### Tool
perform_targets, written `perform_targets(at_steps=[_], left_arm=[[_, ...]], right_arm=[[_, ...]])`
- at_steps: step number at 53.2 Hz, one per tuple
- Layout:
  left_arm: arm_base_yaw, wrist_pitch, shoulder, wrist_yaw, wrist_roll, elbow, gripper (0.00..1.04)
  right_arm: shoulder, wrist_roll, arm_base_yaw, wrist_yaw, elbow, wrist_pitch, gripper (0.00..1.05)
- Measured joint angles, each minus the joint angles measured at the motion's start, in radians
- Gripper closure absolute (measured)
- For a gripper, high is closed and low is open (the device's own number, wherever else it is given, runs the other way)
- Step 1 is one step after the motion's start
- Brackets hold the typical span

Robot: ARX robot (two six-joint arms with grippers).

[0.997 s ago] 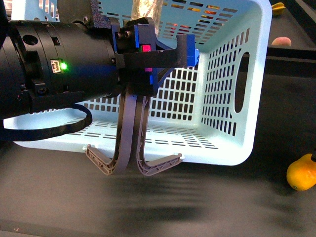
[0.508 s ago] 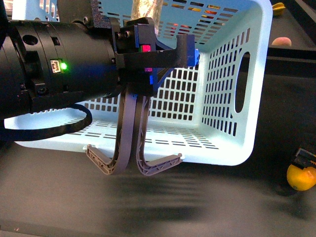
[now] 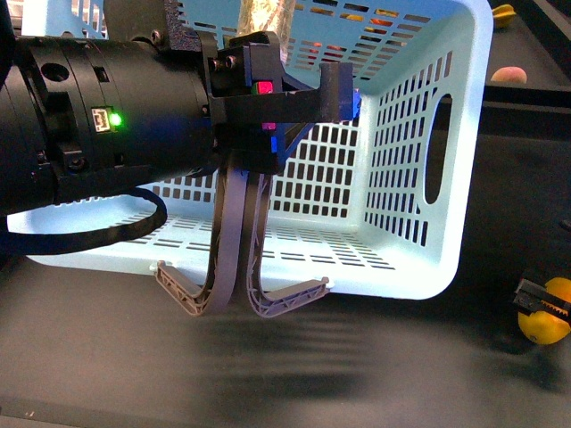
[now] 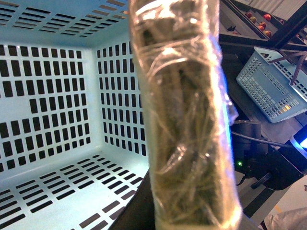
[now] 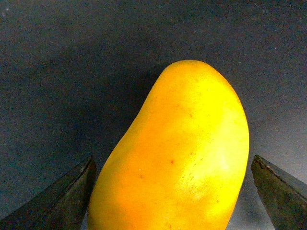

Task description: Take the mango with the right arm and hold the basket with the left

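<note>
- The bulky black cylindrical left arm [image 3: 98,134] fills the near left of the front view. A small green light [image 3: 113,119] glows on its side, and a black cable [image 3: 89,234] loops beneath it.
- The black blocky left gripper [image 3: 272,111], with blue parts, sits at the arm's end over the mouth of the basket. Its fingers are hidden by its own body, so I cannot tell whether they are clamped or apart.
- The smooth oval yellow-orange mango [image 3: 553,314] lies on the dark tabletop [image 3: 357,374] at the near right edge. It is outside the basket and well apart from it.
- The black toothed right gripper [image 5: 172,160] straddles the mango with its jaws spread wide, one tip on each side. In the right wrist view, dark tabletop shows between the fruit and at least one tip, so nothing is gripped.
- Two grey-brown swing handles [image 3: 234,232] rise from the basket's near rim. They are drawn together and run up under the left gripper.
- The large light-blue plastic basket [image 3: 464,178] has slotted sides and an oval hand hole in its right wall.
- In the left wrist view, a brownish column wrapped in clear film [image 4: 184,120] stands close to the lens, with the basket's slotted inside behind it. What it is I cannot tell.
- Beyond the basket, at the far right, lie a pinkish round object [image 3: 510,74] and a small yellow piece [image 3: 502,13].
- A second light-blue slotted basket [image 4: 271,91] shows in the background of the left wrist view.
</note>
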Motion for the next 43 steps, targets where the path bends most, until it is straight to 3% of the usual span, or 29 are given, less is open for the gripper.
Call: perform_targets(at_steps=[16,28,43], left_arm=[[0.0,0.0,0.0,0.0,0.0,0.0,0.97],[0.0,0.0,0.0,0.0,0.0,0.0,0.97],[0.0,0.0,0.0,0.0,0.001,0.0,0.97]], right_arm=[[0.022,-0.011,-0.001,0.016,0.037,-0.041,0.08],[0.042,-0.038,-0.006,0.025,0.087,-0.07,0.4],[-0.052,-0.037,-0.027,-0.036,-0.019,-0.056,0.44]])
